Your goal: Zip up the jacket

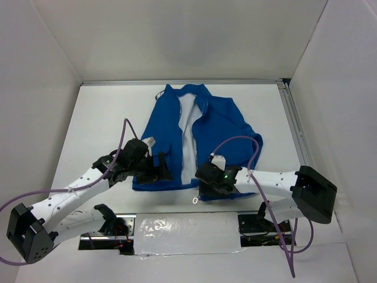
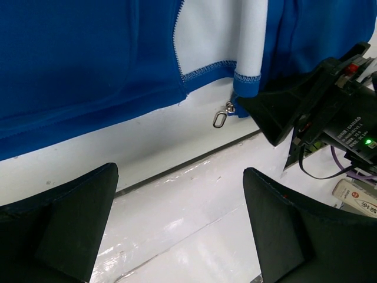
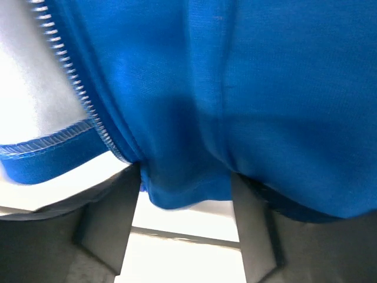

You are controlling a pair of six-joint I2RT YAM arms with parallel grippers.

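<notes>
Lying flat on the white worktop, toward its middle and far side, the jacket is recorded with its collar at the far end and its hem toward the arm bases. The front is noted as open, with white lining exposed between the two blue panels. The left end effector is positioned at the near hem of the panel on the left of the overhead view. In the left wrist view its fingers are seen well apart above bare worktop, with nothing between them. The right end effector is placed at the near hem of the other panel, beside the opening. A fold of blue hem is observed between its fingers, but whether it is clamped cannot be told. The zipper teeth are seen along the panel edge. The silvery zipper pull is found on the worktop at the hem corner, just beside the right end effector's tip.
</notes>
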